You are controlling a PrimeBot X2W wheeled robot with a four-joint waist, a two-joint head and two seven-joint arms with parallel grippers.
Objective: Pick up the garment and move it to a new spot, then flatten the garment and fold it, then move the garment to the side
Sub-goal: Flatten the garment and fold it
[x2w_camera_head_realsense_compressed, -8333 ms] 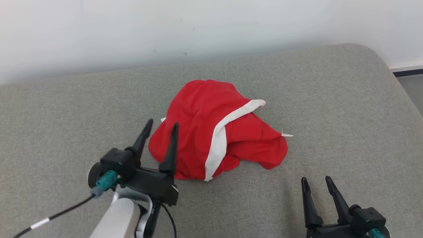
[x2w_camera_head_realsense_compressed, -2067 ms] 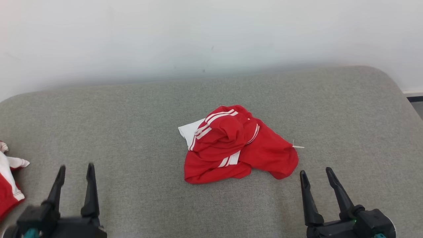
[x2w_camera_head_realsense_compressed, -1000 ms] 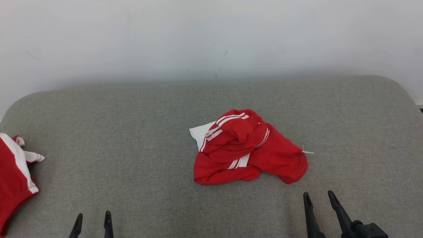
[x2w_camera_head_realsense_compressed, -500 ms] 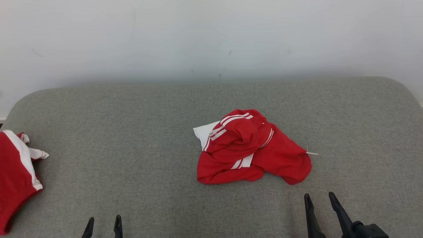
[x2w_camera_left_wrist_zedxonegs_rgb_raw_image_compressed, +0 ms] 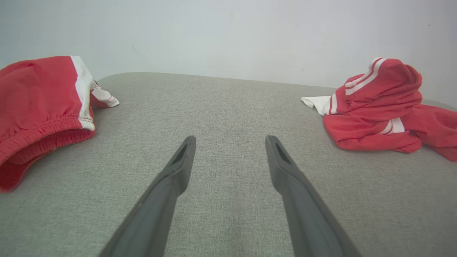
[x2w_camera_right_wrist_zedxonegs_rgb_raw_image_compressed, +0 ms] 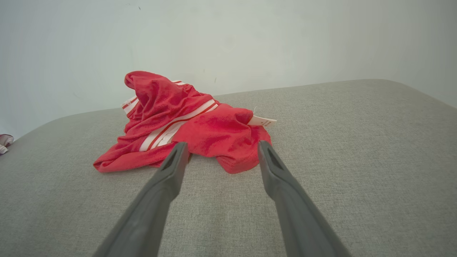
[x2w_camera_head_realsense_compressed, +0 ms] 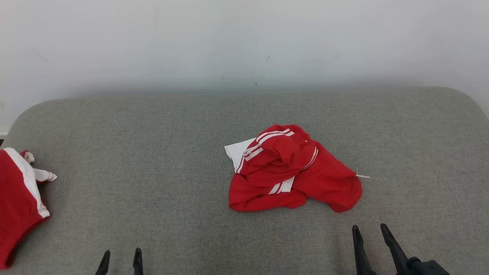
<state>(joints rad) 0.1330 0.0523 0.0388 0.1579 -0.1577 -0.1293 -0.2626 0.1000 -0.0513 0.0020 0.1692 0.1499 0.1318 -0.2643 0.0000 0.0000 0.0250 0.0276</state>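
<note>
Now | garment (x2w_camera_head_realsense_compressed: pixel 294 170) crumpled on grey cushion (x2w_camera_head_realsense_compressed: pixel 153 160) | left pincer (x2w_camera_head_realsense_compressed: pixel 122 252) apart | right pincer (x2w_camera_head_realsense_compressed: pixel 369 227) apart

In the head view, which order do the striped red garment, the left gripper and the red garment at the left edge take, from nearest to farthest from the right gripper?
1. striped red garment: just ahead of the right gripper, slightly left.
2. left gripper: at the lower left.
3. red garment at the left edge: beyond the left gripper, farthest.
</note>
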